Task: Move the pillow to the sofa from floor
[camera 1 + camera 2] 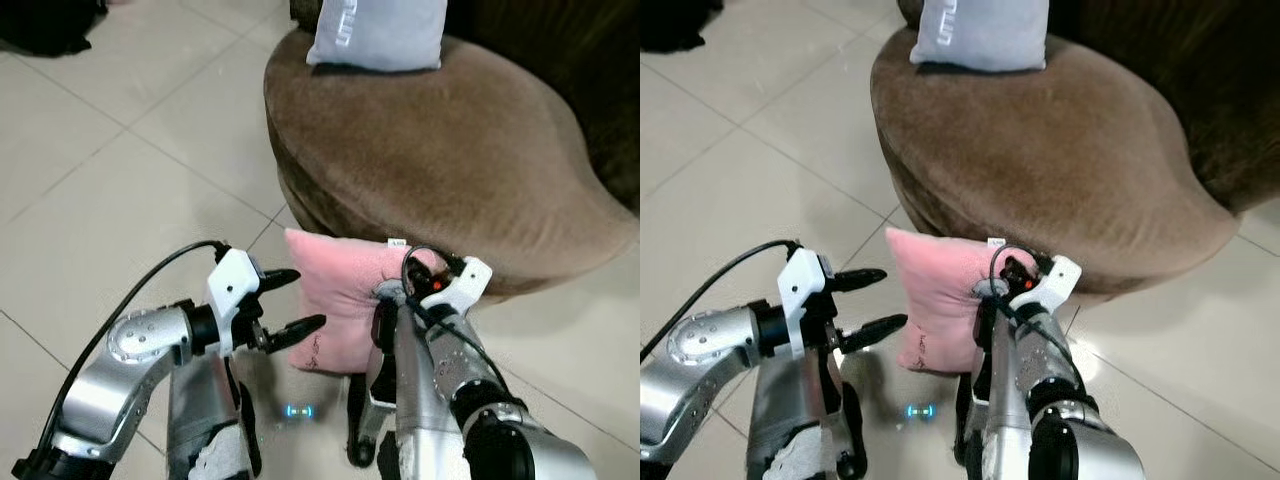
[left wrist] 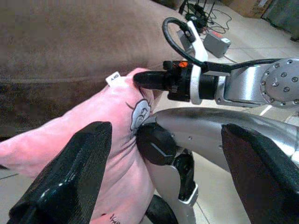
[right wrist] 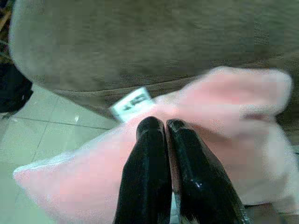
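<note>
A pink pillow hangs just above the tiled floor, against the base of the brown round sofa. My right gripper is shut on the pillow's top edge beside its white label; in the right wrist view the two black fingers pinch the pink fabric. My left gripper is open just left of the pillow, its fingers spread one above the other and holding nothing. From the left wrist camera, the pillow lies ahead to the left, partly behind one of the open fingers.
A grey pillow rests at the back of the sofa seat. A dark object lies on the floor at the far left. Pale floor tiles stretch out to the left. Cables and a small box sit beyond the sofa.
</note>
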Controlling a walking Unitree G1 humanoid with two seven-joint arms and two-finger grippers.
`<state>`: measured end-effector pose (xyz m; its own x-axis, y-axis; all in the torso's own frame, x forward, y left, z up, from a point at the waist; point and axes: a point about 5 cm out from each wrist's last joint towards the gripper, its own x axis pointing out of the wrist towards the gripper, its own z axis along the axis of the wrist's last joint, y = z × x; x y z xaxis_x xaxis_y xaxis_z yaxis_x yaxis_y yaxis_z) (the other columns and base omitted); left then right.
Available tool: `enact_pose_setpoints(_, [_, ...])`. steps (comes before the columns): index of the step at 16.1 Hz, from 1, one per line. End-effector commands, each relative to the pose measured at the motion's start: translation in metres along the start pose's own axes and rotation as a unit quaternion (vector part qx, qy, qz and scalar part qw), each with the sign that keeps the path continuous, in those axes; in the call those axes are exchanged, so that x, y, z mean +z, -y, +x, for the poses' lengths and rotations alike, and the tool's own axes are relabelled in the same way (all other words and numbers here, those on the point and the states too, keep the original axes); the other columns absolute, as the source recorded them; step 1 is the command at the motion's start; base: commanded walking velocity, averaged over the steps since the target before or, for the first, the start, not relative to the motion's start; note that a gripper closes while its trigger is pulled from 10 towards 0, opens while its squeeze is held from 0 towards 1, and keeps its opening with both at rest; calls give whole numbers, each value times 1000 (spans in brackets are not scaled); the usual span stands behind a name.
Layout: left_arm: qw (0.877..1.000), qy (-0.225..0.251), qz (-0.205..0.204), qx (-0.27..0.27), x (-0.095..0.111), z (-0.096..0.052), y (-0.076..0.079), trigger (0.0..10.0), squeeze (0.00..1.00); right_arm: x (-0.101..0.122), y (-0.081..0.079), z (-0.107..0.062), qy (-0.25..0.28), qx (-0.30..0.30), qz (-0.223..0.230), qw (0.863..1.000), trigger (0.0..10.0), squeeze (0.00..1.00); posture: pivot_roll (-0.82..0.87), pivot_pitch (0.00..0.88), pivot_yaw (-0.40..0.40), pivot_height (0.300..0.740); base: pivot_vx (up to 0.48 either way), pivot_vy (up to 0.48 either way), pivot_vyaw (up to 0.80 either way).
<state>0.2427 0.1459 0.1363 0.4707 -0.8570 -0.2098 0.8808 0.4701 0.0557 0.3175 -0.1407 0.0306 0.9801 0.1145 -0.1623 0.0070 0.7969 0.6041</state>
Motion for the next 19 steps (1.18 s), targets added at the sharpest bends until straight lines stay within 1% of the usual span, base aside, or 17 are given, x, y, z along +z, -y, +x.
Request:
enact_pose_setpoints(1, [1000,-5,1,-12,-4,1,5,10000,0,-1,3,-2,-1,-5,-6,1000,10000,0,226,259,-63,556,0,0,0])
enact_pose_setpoints(3, [1000,-7,2,-19,-6,1,8,10000,0,-1,4,-3,2,-1,-3,1000,10000,0,224,255,-60,576,0,0,0])
enact_pose_setpoints(5, [1000,-11,-1,-28,-9,-1,14,10000,0,-4,0,-5,0,18,-3,1000,10000,0,217,258,-56,601,0,0,0])
enact_pose_setpoints(6, [999,-14,-2,-32,-12,-2,17,10000,0,-6,0,-6,-1,19,-4,1000,10000,0,214,259,-54,611,0,0,0])
enact_pose_setpoints(8, [999,-15,-3,-33,-14,-3,18,10000,0,-8,1,-7,-2,15,-10,1000,10000,0,214,259,-54,631,0,0,0])
enact_pose_setpoints(9, [1000,-12,5,3,-19,-8,12,10000,0,-8,6,-10,-2,1,-17,1000,10000,0,197,259,-56,645,0,0,0])
enact_pose_setpoints(10, [1000,-11,6,19,-21,-11,9,10000,0,-8,8,-11,-3,-2,-19,1000,10000,0,197,259,-56,650,0,0,0])
enact_pose_setpoints(11, [996,-12,-3,88,-30,-16,-1,10000,0,-9,14,-17,3,-16,-25,1000,10000,0,185,248,-60,650,0,0,0])
enact_pose_setpoints(13, [988,-16,-25,155,-41,-15,-5,10000,0,-18,24,-30,-4,-25,-26,999,10000,0,159,233,-67,645,0,0,0])
enact_pose_setpoints(15, [981,-1,-36,190,-46,-12,-5,10000,0,-21,30,-40,2,-29,-26,999,10000,0,138,220,-69,630,0,0,0])
enact_pose_setpoints(17, [972,2,-42,231,-55,-10,-9,10000,0,-21,32,-47,4,-29,-44,999,10000,0,121,200,-65,610,0,0,0])
enact_pose_setpoints(19, [969,8,-47,242,-58,-8,-10,10000,0,-20,31,-49,3,-24,-53,998,10000,0,105,184,-63,595,0,0,0])
